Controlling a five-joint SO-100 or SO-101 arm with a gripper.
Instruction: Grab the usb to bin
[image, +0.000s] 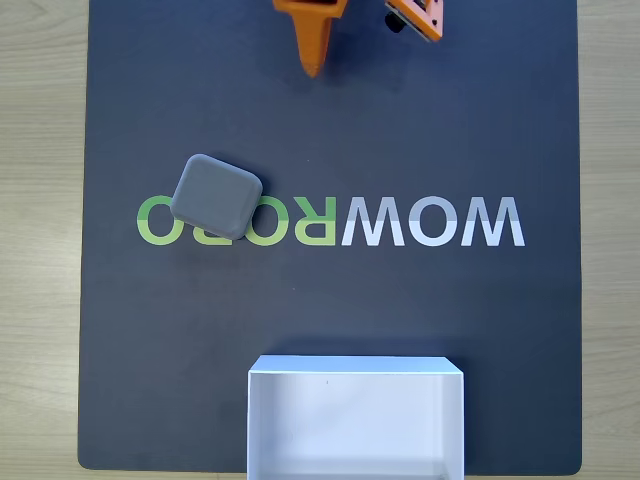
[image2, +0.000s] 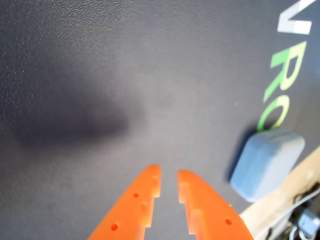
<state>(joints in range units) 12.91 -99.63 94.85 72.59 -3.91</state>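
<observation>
- Orange gripper (image2: 168, 185) sits closest to my wrist camera, rising from the bottom edge of the frame; its two fingers stand nearly together with a thin gap between the tips, and I see nothing held between them.
- Just right of the fingers in the wrist view, at the lower right of the frame, lies the usb (image2: 267, 164), a grey rounded square block flat on the dark mat (image2: 100, 75), apart from the gripper.
- Beyond the block, green and white lettering (image2: 285, 75) runs up the right edge of that frame.
- From the fixed view I see the gripper (image: 313, 68) at the top centre, pointing down the frame above the mat.
- Left of centre there, the usb (image: 215, 196) rests tilted, covering part of the green letters of the upside-down WOWROBO logo (image: 420, 222).
- At the bottom centre stands the bin (image: 356, 372), a white open box, well apart from the block.
- Pale wooden table (image: 40, 240) borders the mat on both sides.
</observation>
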